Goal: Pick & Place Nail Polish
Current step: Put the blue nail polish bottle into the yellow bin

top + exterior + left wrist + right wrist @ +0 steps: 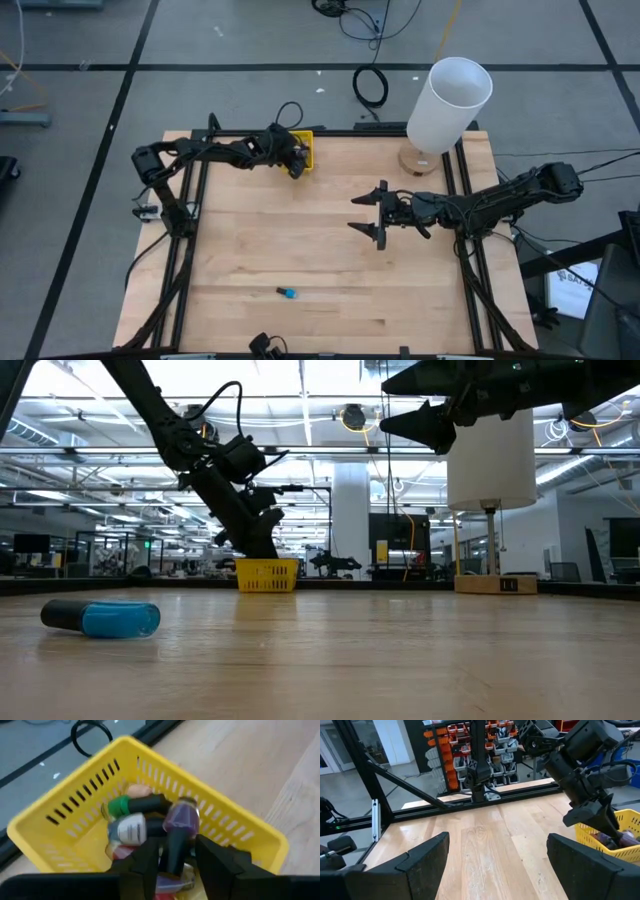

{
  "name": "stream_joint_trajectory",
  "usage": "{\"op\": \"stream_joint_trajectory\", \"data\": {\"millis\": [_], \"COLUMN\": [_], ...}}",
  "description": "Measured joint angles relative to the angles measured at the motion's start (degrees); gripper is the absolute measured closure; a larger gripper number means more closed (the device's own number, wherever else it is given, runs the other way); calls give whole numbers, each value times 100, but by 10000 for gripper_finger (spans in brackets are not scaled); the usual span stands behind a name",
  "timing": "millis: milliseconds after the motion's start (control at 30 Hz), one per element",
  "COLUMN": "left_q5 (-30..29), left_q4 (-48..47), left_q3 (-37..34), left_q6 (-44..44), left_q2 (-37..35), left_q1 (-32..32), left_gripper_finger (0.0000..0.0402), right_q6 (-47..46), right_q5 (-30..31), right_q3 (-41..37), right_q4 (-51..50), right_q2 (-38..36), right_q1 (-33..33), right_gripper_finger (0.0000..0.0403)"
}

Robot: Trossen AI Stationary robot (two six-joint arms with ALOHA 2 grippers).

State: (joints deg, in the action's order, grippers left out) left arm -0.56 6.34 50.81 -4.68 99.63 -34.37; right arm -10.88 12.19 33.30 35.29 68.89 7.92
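Left gripper over the yellow bin, one blue bottle alone on the table.

From above, the left gripper (297, 160) dips into the yellow bin (306, 139); the right gripper (372, 214) hangs wide open, holding nothing. Down low, the blue bottle (101, 617) lies on its side. At the left wrist, a purple bottle (180, 824) sits between slightly parted fingers (148, 860), above other bottles (131, 819).

I count 1 blue nail polish bottle (287, 293) on the table (330, 260), 1 yellow basket (75, 815), several bottles inside (150, 827), 1 white lamp (448, 105), 2 arms.
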Motion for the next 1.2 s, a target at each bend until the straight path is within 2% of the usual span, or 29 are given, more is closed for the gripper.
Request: {"op": "stream_joint_trajectory", "data": {"millis": [200,367,533,700,800,1000,1100,1200], "left_q5": [248,717,697,1139,1118,-88,-370,-407], "left_q4": [-435,-1586,-2660,-3309,-3353,-3242,-3169,-2993], "left_q3": [-2,-2,-2,-2,-2,-2,-2,-2], "left_q6": [190,1224,1344,1280,944,-189,-823,-1304], "left_q2": [-193,-968,-1856,-2479,-2649,-2365,-1969,-1511], "left_q1": [33,367,1046,2273,3223,5172,5919,6446], "left_gripper_finger": [234,211,207,206,206,206,206,206], "right_q6": [-2,0,14,4,-36,-43,-43,-45], "right_q5": [0,-1,0,0,0,0,0,0], "right_q3": [0,0,0,0,0,0,0,0], "right_q4": [0,0,0,0,0,2,26,40], "right_q2": [0,0,0,0,0,0,0,0], "right_q1": [-2,-7,-17,-24,-24,-24,-24,-24], "right_gripper_finger": [83,83,83,83,83,83,83,83]}}
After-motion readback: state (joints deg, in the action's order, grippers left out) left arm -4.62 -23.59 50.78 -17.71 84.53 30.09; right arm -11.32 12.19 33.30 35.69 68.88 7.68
